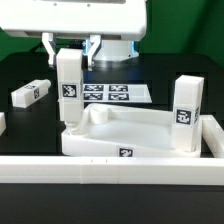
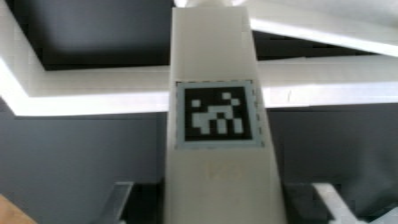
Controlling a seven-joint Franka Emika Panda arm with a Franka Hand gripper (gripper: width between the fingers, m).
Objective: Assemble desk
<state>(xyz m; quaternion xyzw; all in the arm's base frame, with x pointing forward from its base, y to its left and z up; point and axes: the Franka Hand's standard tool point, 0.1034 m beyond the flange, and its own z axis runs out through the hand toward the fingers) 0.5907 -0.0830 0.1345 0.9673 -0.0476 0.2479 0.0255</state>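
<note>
The white rimmed tabletop (image 1: 135, 132) lies near the front of the table. One white leg (image 1: 68, 88) stands upright over its corner at the exterior view's left, lower end at the corner socket. My gripper (image 1: 69, 54) comes down from above and is shut on the top of this leg. In the wrist view the leg (image 2: 217, 110) with its black-and-white tag fills the middle between my gripper's (image 2: 226, 205) fingers (image 2: 123, 200), and the tabletop's rim (image 2: 80, 92) shows behind it. A second leg (image 1: 187, 112) stands upright on the corner at the exterior view's right.
A loose leg (image 1: 32, 93) lies on the black table at the exterior view's left, and another white piece (image 1: 2, 122) shows at the left edge. The marker board (image 1: 116, 94) lies behind the tabletop. Long white border bars (image 1: 110, 166) run along the front and right (image 1: 213, 135).
</note>
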